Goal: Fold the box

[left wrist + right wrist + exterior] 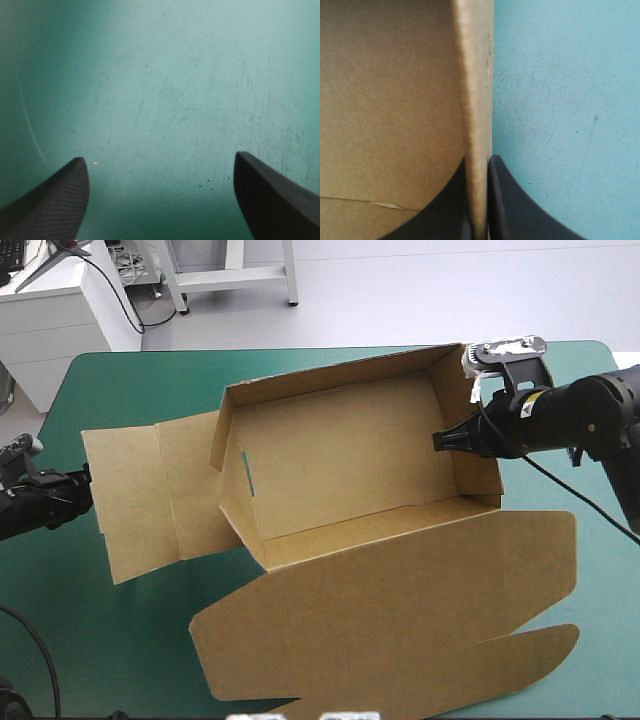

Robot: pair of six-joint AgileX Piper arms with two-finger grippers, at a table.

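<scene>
Teal-green cover (175, 75) is all you see beneath your left gripper (160, 157). Its fingers stand wide apart, holding nothing, and the box's unfolded side flap (140, 490) sticks out in the air over their tips. Beyond the flap, the box (350, 460) sits mid-table with its walls raised. Your right gripper (480, 162) pinches the end wall (475, 75), one finger inside and one outside, probably to keep it upright.
</scene>
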